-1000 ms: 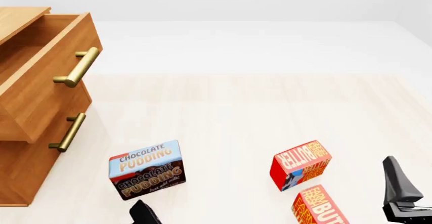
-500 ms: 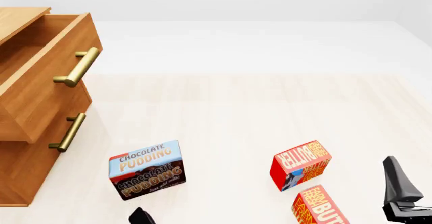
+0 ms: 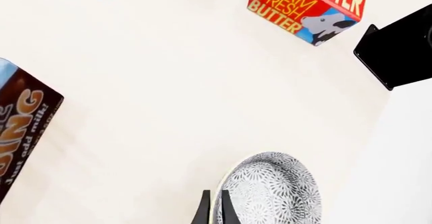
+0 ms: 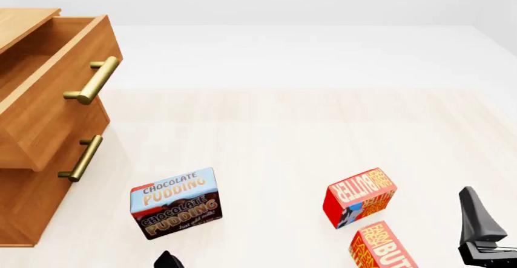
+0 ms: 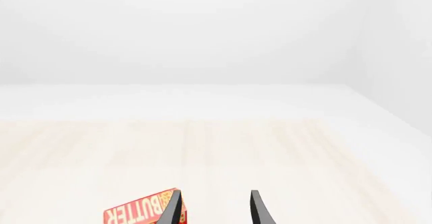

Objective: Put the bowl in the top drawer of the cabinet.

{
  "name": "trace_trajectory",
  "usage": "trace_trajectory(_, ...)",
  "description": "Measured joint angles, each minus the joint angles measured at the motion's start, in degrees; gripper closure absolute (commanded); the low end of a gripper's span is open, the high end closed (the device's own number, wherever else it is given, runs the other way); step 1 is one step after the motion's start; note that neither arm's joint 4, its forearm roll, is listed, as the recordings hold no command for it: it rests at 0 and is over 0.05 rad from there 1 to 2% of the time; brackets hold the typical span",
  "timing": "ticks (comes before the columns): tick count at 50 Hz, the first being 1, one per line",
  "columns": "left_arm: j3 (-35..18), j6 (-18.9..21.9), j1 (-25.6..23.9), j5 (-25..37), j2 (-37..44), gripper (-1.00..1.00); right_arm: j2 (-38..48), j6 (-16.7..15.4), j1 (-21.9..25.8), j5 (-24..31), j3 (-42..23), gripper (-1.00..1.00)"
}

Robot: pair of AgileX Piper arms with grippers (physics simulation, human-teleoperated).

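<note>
The grey dotted bowl (image 3: 273,191) shows only in the left wrist view, close to the table's near edge. My left gripper (image 3: 214,210) is shut on the bowl's rim, its two fingers nearly touching. In the front view only the tip of the left gripper (image 4: 166,260) shows at the bottom edge, below the pudding box. The cabinet (image 4: 32,177) stands at the far left, and its top drawer (image 4: 60,89) is pulled out. My right gripper (image 5: 214,208) is open with nothing between its fingers and rests low at the right (image 4: 478,222).
A chocolate pudding box (image 4: 174,202) stands in front of the cabinet. Two red butter boxes (image 4: 359,196) (image 4: 384,248) sit at the lower right beside the right arm. The lower drawer (image 4: 48,177) is closed.
The left gripper's tip has sunk a little toward the bottom edge of the front view. The right arm and the boxes have not moved.
</note>
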Motion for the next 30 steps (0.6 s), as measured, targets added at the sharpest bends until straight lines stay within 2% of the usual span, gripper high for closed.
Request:
trace_trajectory(14, -0.4, 0.1, -0.3, 0.9, -1.0, 1.00, -0.1, 0.1, 0.1, 0.0, 0.0, -1.00)
trace_trajectory(30, -2.5, 1.6, -0.1, 6.8, -5.5, 1.00, -0.1, 0.2, 0.4, -0.1, 0.0, -1.00)
